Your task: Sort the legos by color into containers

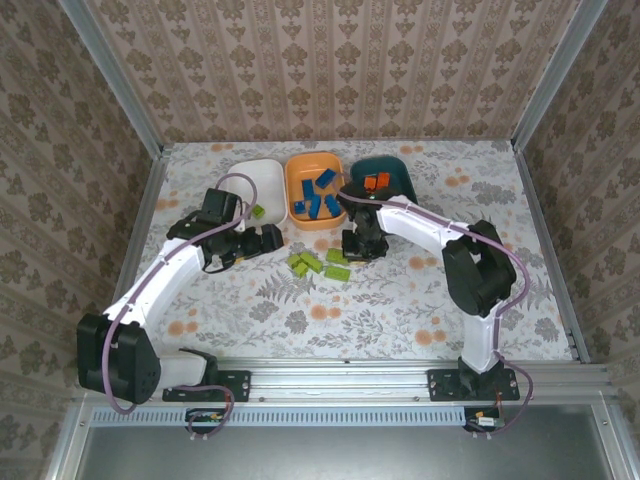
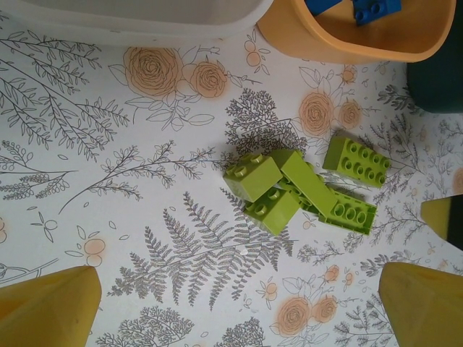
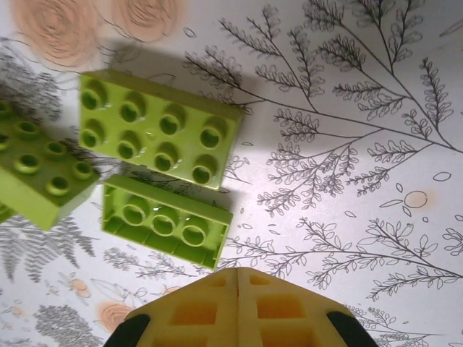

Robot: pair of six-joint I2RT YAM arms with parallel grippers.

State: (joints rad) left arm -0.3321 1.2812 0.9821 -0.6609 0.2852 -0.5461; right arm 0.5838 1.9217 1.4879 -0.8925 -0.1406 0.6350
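Nearest the arms' bases, the right hand, its yellow fingers pressed together on nothing, hangs just beside an overturned lime green lego on the floral tabletop. An eight-stud lime brick lies just past it. The left hand, fingers spread wide, sits left of the loose lime green legos, small glossy bricks, some overlapping. Farther back stands a row of three shallow rounded bowls: the white bowl, the orange bowl holding blue legos, and the dark teal bowl holding orange legos.
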